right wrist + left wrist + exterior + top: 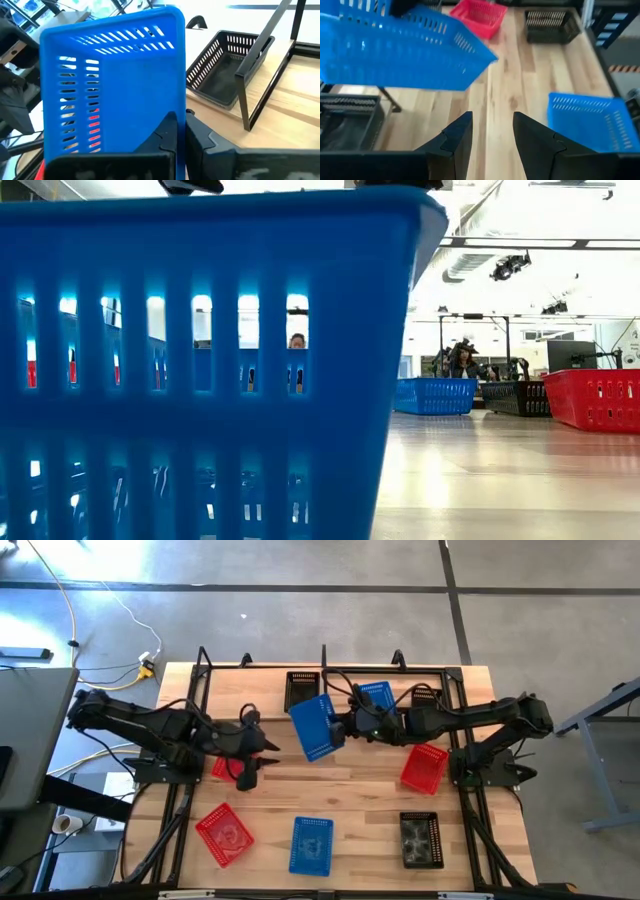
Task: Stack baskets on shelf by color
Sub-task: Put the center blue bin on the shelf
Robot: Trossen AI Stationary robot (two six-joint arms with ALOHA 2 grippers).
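Blue plastic with slits in its walls: that is the basket [316, 726] I hold up in the air with my right gripper [340, 726], pinched tight on its rim. It hangs tilted over the middle of the table [350, 790], just in front of the shelf [330, 670]. A black basket [302, 690] and another blue one [377, 695] sit on the shelf. My left gripper [492, 135] waits nearby, fingers a little apart, holding nothing.

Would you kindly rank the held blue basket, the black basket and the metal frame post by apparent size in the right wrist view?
1. Blue basket, nearest the camera, so enlarged.
2. Black basket.
3. Frame post.
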